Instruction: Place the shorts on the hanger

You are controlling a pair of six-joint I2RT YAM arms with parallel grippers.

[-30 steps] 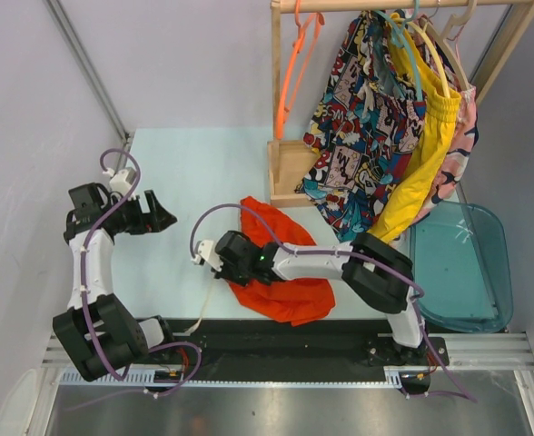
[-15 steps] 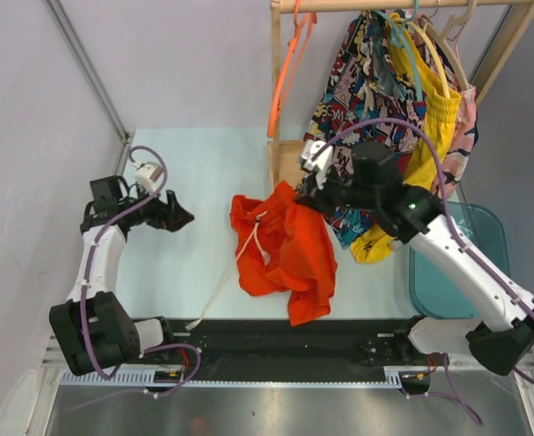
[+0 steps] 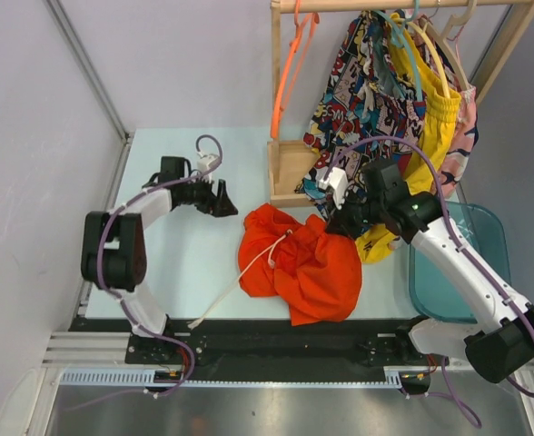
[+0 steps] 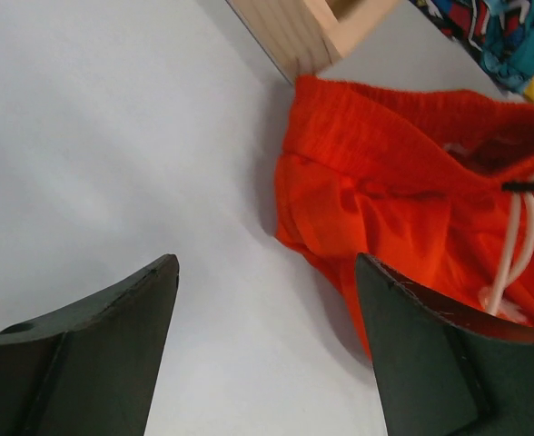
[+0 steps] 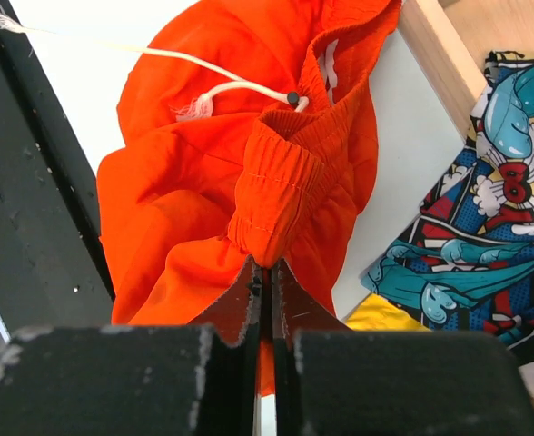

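The orange-red shorts (image 3: 299, 263) lie crumpled on the pale table, their cream drawstring (image 3: 240, 286) trailing toward the near edge. My right gripper (image 3: 336, 223) is shut on a fold of the elastic waistband at the heap's right top corner. The right wrist view shows the fingertips (image 5: 267, 263) pinching that fold of the shorts (image 5: 194, 182). My left gripper (image 3: 226, 202) stands open just left of the shorts, low over the table. In the left wrist view its jaws (image 4: 265, 263) hold nothing, with the shorts (image 4: 385, 173) beyond the right finger. The thin orange hanger (image 3: 285, 82) hangs on the rack's rail.
The wooden rack's base (image 3: 290, 173) stands just behind the shorts. Comic-print shorts (image 3: 358, 118) and yellow shorts (image 3: 426, 154) hang from the rail behind my right arm. A teal bin (image 3: 458, 268) sits at the right. A black rail (image 3: 276, 341) runs along the near edge.
My right gripper lifted its fold of the shorts and drew it back toward the rack and to the right. The left arm swung right, up to the shorts, its jaws narrowing slightly.
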